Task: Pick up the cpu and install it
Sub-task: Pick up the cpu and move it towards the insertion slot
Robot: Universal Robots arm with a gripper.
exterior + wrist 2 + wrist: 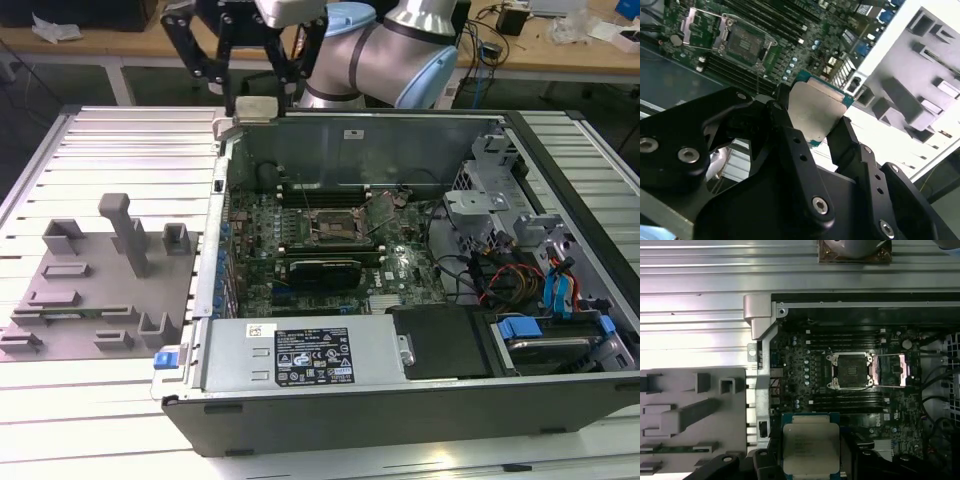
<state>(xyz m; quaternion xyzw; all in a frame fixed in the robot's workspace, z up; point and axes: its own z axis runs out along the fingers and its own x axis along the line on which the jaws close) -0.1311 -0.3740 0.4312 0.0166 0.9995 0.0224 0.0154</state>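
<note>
Hand [256,98]: black fingers [785,120] clamped on two opposite edges of the cpu [817,112], holding it in the air.
Cpu: silvery top towards both wrist views, hanging over the far rim of the open computer case [400,385], touching nothing but the fingers.
Socket [850,371]: on the motherboard inside the case, its metal frame swung open, well apart from the cpu.
Tray [90,290]: grey, with upright posts, lying on the slatted table [130,140] at the exterior view's left, just beside the case.
</note>
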